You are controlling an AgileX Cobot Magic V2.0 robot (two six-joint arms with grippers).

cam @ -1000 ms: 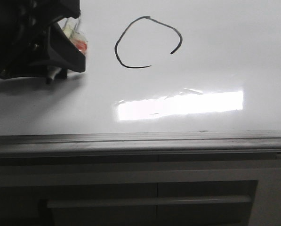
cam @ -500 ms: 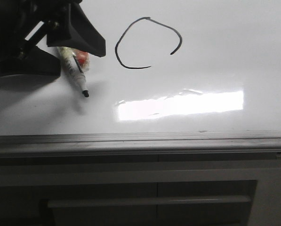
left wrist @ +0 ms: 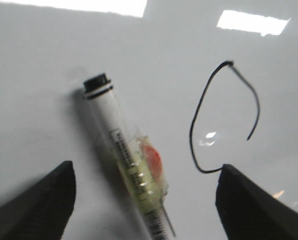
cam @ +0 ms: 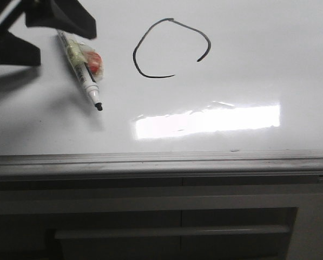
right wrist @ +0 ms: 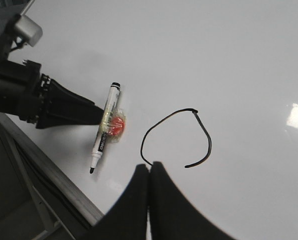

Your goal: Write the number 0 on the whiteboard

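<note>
One thin black loop, the number 0 point(cam: 171, 49), sits on the glossy white whiteboard point(cam: 258, 65); its line is hand-drawn, uneven, rounded at the far side and unclosed, with a gap at its lower right in the front view; a bright rectangular glare lies on the board's slick surface between the loop and the grey metal rail point(cam: 161, 161) along the board's near edge; a marker point(cam: 81, 69) lies flat on the board just left of the loop, released, its barrel white and cylindrical, its tip black and pointing toward the rail; crinkled clear wrap with a red-orange patch clings to the barrel's middle; the left gripper point(left wrist: 144, 200) hangs above the marker, matte black ribbed fingers point(left wrist: 44, 205) spread wide, grasping nothing; the right gripper point(right wrist: 149, 175) has its dark smooth fingers pressed together, empty, near the loop.
</note>
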